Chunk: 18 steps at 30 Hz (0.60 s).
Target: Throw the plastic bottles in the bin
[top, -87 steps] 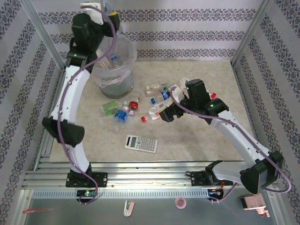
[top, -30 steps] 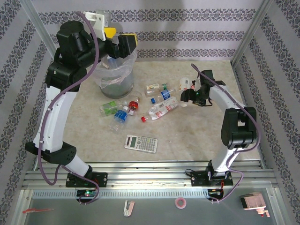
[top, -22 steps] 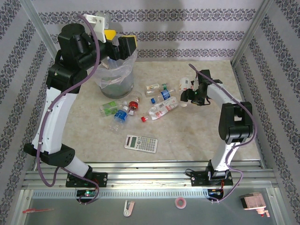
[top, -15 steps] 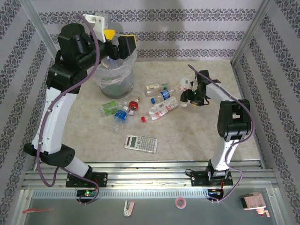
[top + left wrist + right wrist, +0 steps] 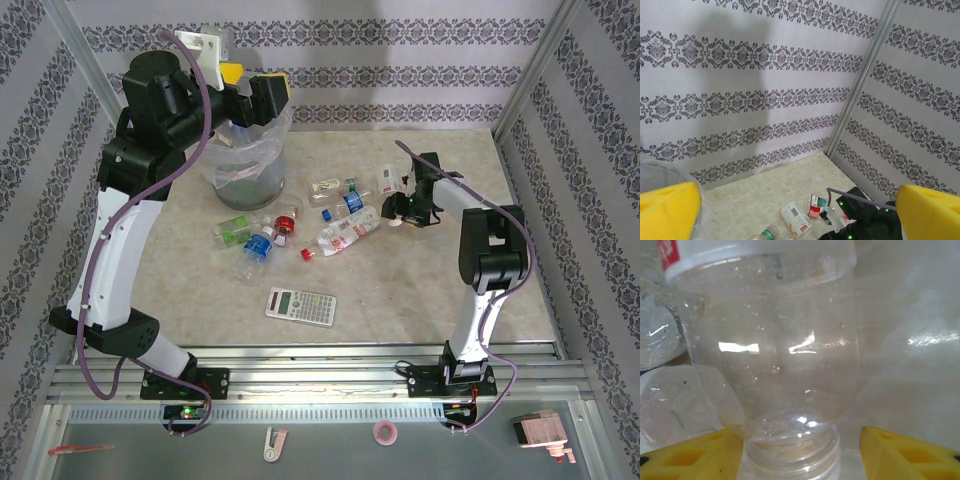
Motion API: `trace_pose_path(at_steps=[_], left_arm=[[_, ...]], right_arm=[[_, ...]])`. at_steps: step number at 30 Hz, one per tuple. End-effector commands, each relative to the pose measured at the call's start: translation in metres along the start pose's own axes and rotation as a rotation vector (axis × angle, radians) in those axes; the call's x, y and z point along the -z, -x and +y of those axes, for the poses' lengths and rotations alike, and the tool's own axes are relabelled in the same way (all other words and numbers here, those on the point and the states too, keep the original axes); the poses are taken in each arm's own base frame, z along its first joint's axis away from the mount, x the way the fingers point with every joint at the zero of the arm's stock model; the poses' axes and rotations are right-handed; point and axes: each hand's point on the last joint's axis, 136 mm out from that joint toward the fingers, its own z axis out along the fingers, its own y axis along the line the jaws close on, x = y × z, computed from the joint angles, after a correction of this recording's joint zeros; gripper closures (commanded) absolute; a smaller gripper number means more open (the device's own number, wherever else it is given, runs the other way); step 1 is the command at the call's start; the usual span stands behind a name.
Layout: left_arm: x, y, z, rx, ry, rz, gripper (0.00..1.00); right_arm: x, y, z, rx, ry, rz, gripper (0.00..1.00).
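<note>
The right jaws were set half-parted astride the neck of a bottle (image 5: 770, 340), nothing gripped; the bottle lay toward the bench's (image 5: 440, 290) far right. A pick-up was judged in hand: closure was called for, then carriage to the bin (image 5: 250, 185) at the far left corner. The left jaws were spread wide, empty, above its rim.
</note>
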Motion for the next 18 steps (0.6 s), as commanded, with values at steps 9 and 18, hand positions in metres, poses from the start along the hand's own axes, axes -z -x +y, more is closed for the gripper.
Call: trace_pose_path(at_steps=[9, 18], left_arm=[[0.009, 0.009, -0.007, 0.013, -0.009, -0.046, 0.0], [0.003, -0.002, -0.005, 0.045, -0.013, -0.036, 0.0]], right_arm=[[-0.013, 0.007, 0.001, -0.007, -0.018, -0.012, 0.5], [-0.004, 0.003, 0.002, 0.011, -0.012, -0.035, 0.68]])
